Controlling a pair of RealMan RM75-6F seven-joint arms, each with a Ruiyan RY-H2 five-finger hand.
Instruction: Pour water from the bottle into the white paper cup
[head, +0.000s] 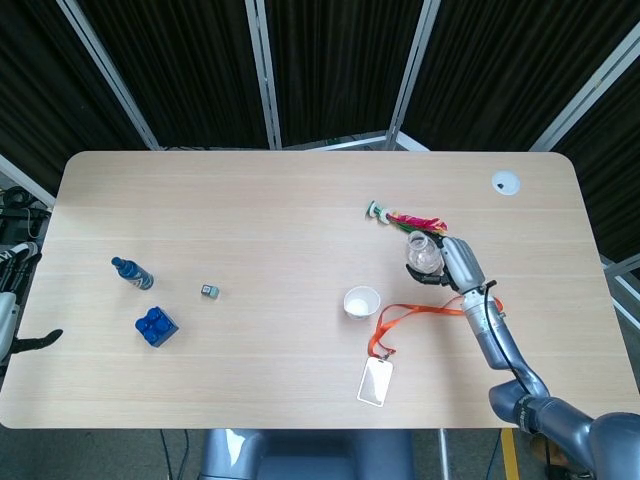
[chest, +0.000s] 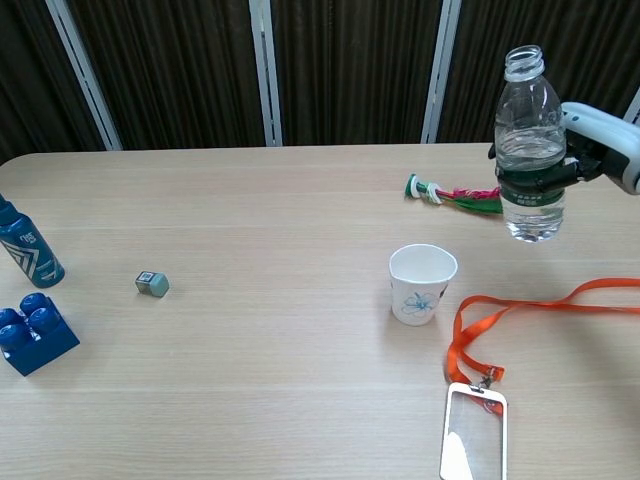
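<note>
The right robot hand (chest: 600, 150) grips an uncapped water bottle (chest: 528, 150), holding it upright above the table (chest: 280, 220), to the right of the white paper cup (chest: 422, 284). The left robot hand (head: 35, 340) shows only at the table's edge; I cannot tell how its fingers lie.

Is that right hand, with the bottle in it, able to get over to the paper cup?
Probably yes: the right hand holds the bottle lifted off the table, and nothing stands between it and the cup.

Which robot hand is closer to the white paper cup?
Right. The right hand holds the bottle up in the air, just right of the cup. The left hand waits off the table's far left edge.
</note>
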